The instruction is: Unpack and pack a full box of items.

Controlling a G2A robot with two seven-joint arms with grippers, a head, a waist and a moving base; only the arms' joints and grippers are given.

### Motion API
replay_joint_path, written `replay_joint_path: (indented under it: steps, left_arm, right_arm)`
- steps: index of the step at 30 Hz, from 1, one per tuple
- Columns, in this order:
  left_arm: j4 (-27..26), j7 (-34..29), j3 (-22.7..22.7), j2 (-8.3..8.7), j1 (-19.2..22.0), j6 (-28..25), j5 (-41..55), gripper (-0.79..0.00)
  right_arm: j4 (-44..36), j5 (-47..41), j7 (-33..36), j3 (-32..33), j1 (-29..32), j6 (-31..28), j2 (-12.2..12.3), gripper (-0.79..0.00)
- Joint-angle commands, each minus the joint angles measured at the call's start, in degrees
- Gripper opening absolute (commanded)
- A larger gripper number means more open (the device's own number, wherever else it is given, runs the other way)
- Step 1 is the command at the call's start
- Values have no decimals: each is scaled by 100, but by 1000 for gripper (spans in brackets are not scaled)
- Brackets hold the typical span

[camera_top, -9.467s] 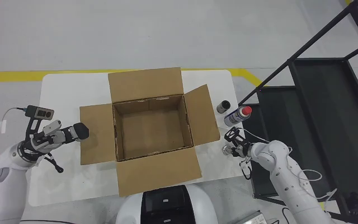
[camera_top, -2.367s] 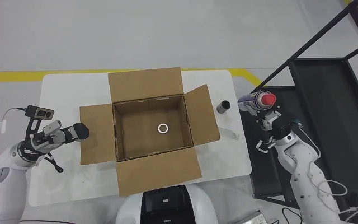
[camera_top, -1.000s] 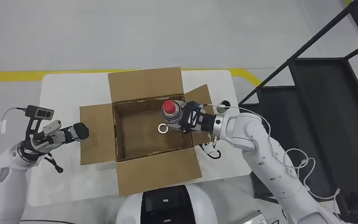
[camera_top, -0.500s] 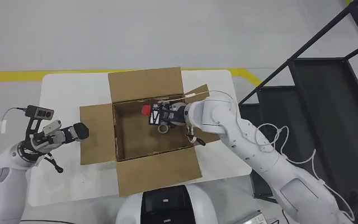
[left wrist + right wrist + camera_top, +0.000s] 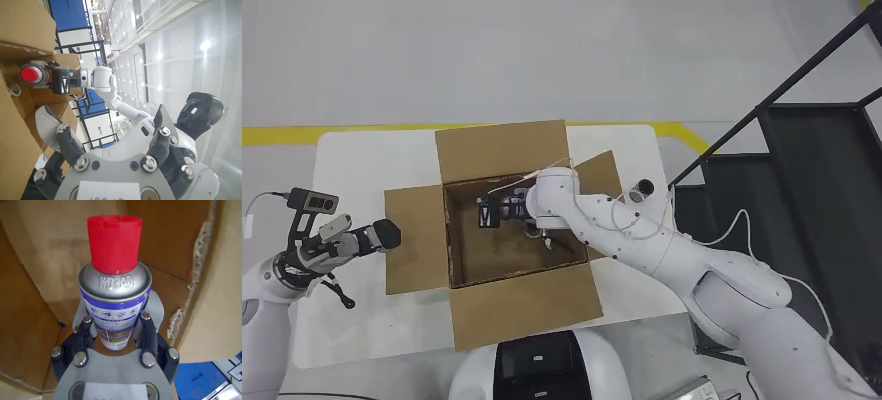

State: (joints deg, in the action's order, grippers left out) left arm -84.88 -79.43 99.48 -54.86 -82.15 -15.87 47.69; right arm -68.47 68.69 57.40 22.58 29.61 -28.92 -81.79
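Metal-bodied, stiff and likely slick, the spray can (image 5: 115, 289) sits clamped around its lower body in the right gripper (image 5: 117, 315), inside the box (image 5: 504, 150) near its far wall; the left gripper (image 5: 385, 235) gapes empty.

The table (image 5: 362, 160) is lit brightly and evenly from above, and only soft shadows are cast on it. The inside of the box (image 5: 492, 260) is left dimmer, darkest along its walls. In the left wrist view, ceiling lamps (image 5: 205, 45) are blown out into glaring spots, and straight lines are bent towards the edges. In the right wrist view, pale highlights are thrown on the can (image 5: 115, 289), and the box walls are curved by the lens.
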Motion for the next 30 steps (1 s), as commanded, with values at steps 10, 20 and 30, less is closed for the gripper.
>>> replay_joint_path:
  steps: [10, 20, 30]
  left_arm:
    - [0, 0, 0, 0, 0, 0, 0, 0]
    - [0, 0, 0, 0, 0, 0, 0, 0]
    - [0, 0, 0, 0, 0, 0, 0, 0]
  right_arm:
    - [1241, -368, -316, -295, -344, -125, -655, 0]
    - [569, -922, -2661, 1163, 63, -1677, -36, 0]
    - [-2492, 175, -4408, 4180, 2820, -2908, 1218, 0]
